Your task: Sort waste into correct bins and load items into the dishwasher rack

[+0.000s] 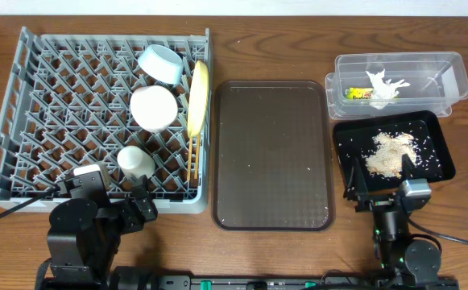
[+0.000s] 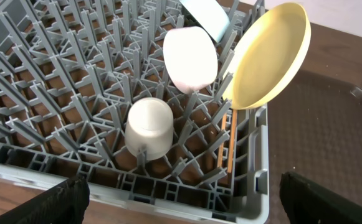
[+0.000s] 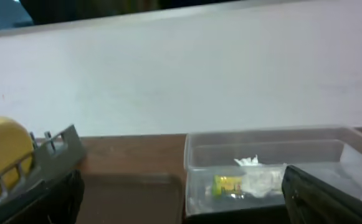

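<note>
The grey dishwasher rack (image 1: pixel 56 121) holds the light blue bowl (image 1: pixel 161 64), white bowl (image 1: pixel 153 107), small white cup (image 1: pixel 136 161), yellow plate (image 1: pixel 198 97) on edge and wooden chopsticks (image 1: pixel 192 159). The clear tub (image 1: pixel 451 80) holds the white tissue (image 1: pixel 385 85) and green-and-yellow wrapper (image 1: pixel 358 93). The black tray (image 1: pixel 435 165) holds beige crumbs (image 1: pixel 391 151). My left gripper (image 1: pixel 133 205) is open and empty at the rack's near edge (image 2: pixel 181 193). My right gripper (image 1: pixel 383 189) is open and empty at the black tray's near edge, facing the tub (image 3: pixel 261 162).
A dark brown serving tray (image 1: pixel 272 153) lies between the rack and the bins. The rack's near right corner (image 2: pixel 255 186) is just before my left fingers. A pale wall runs behind the table in the right wrist view.
</note>
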You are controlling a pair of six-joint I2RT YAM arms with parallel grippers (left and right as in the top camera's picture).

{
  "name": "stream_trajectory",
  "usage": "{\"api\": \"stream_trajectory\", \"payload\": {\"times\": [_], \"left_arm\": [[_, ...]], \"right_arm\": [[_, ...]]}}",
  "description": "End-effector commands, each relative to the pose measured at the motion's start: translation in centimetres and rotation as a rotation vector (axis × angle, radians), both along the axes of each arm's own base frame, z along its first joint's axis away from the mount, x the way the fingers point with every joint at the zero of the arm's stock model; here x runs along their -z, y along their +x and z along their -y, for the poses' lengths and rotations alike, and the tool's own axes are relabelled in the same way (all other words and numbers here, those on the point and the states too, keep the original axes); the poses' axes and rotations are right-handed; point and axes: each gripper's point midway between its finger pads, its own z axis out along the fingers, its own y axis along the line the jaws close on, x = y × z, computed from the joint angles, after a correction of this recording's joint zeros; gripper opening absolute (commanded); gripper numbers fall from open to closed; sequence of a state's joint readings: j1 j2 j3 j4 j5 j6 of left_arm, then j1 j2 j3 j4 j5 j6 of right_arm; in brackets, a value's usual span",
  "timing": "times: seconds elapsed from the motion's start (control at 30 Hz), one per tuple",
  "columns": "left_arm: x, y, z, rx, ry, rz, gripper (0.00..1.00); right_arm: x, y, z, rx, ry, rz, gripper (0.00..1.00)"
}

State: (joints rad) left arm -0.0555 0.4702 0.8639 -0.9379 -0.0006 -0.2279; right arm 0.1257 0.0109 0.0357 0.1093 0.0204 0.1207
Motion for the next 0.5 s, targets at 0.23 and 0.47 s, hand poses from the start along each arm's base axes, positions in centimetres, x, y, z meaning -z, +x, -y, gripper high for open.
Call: {"api": "stream_trajectory", "payload": {"times": [0.23, 0.47], "left_arm": [[0.1, 0.0, -0.1, 0.002, 0.018, -0.003, 0.99], [0.1, 0.0, -0.1, 0.002, 0.018, -0.004, 0.99]], "right_arm": [[5.9, 0.2, -0.8, -0.049, -0.037, -0.207, 0.99], [5.8, 0.2, -0.8, -0.053, -0.029, -0.204, 0.99]]}}
